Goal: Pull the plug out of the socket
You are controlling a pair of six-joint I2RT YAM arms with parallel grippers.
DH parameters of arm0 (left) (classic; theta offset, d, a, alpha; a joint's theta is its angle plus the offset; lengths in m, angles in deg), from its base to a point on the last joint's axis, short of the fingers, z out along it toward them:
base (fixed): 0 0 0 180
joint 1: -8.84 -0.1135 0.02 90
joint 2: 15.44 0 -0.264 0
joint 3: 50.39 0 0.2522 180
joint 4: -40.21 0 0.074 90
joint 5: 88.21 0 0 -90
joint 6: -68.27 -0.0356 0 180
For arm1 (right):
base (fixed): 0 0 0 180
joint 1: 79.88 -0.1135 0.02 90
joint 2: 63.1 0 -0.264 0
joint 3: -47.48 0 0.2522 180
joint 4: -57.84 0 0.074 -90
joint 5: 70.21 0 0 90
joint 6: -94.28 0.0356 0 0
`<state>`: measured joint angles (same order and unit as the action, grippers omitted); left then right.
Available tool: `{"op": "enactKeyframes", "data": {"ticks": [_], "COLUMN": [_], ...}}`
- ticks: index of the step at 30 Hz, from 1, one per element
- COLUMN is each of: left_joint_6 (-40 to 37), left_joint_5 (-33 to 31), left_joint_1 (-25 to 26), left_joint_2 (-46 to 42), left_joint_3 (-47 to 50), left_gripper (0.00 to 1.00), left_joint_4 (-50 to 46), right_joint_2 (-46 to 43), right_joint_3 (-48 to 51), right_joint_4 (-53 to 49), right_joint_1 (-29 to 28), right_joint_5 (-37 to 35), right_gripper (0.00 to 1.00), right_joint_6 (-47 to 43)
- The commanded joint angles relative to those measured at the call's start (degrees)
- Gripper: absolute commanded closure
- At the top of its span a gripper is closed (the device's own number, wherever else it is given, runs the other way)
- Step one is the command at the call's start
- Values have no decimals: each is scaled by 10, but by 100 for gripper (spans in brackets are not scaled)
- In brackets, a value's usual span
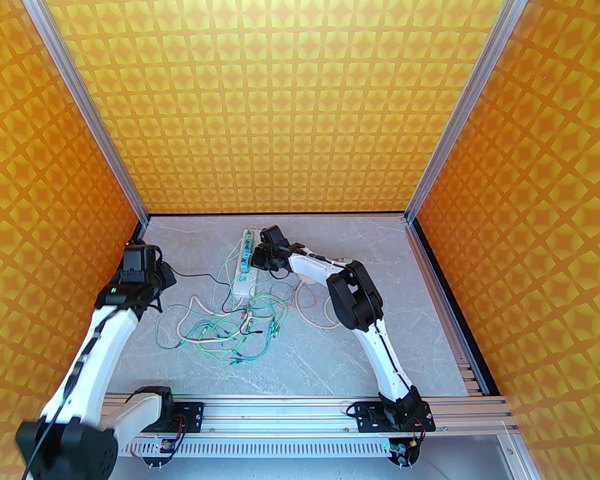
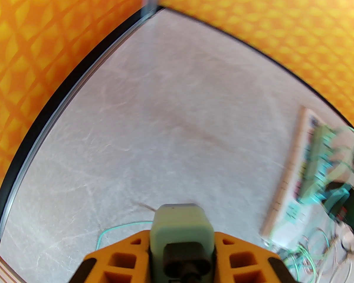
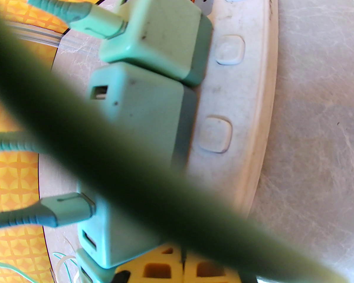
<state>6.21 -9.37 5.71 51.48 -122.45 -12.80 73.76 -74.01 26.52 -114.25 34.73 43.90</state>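
The socket is a white power strip [image 1: 240, 284] lying mid-table, also at the right of the left wrist view [image 2: 283, 193] and close up in the right wrist view [image 3: 239, 99]. Several mint-green plugs [image 3: 141, 113] sit in it in a row. My left gripper [image 1: 167, 274] hangs left of the strip, well clear of it. Its orange fingers [image 2: 126, 255] are shut on a green plug [image 2: 180, 223] with a black cable in its back. My right gripper [image 1: 256, 258] is down against the strip beside the plugs. Its yellow fingers [image 3: 159, 268] are together, with nothing visibly between them.
A tangle of green, white and black cables [image 1: 230, 328] lies in front of the strip. One blurred green cable [image 3: 76, 134] crosses the right wrist view. Patterned orange walls [image 1: 55, 218] close in the left, back and right. Bare table [image 2: 165, 113] lies ahead of the left gripper.
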Motion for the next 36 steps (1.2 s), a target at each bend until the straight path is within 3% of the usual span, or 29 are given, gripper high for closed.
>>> {"op": "enactKeyframes", "data": {"ticks": [1,8,11,16,21,27,34,35,36], "left_joint_6": [33,35,43,49,44,52,49,49,50], "left_joint_5": [14,18,18,8,7,28,50,51,52], "left_joint_1": [-44,-59,-59,-77,-90,-90,-90,-90,-89], "left_joint_2": [44,133,161,182,252,322,347,352,355], "left_joint_3": [5,0,-6,-15,-68,-81,-55,-58,-63], "left_gripper": [90,89,93,87,89,85,68,65,56], "left_joint_4": [39,109,114,123,108,106,132,129,123], "right_joint_2": [4,-8,-9,-13,-13,-15,-19,-19,-21], "right_joint_3": [21,35,38,45,49,47,50,50,51], "right_joint_4": [-75,-59,-56,-52,-47,-46,-47,-47,-47], "right_joint_1": [10,9,10,10,10,9,10,10,10], "right_joint_5": [-36,-24,-20,-20,-18,-15,-16,-18,-18], "right_gripper": [100,100,100,100,100,100,100,100,100], "right_joint_6": [-16,-18,-19,-22,-18,-18,-23,-23,-24]}}
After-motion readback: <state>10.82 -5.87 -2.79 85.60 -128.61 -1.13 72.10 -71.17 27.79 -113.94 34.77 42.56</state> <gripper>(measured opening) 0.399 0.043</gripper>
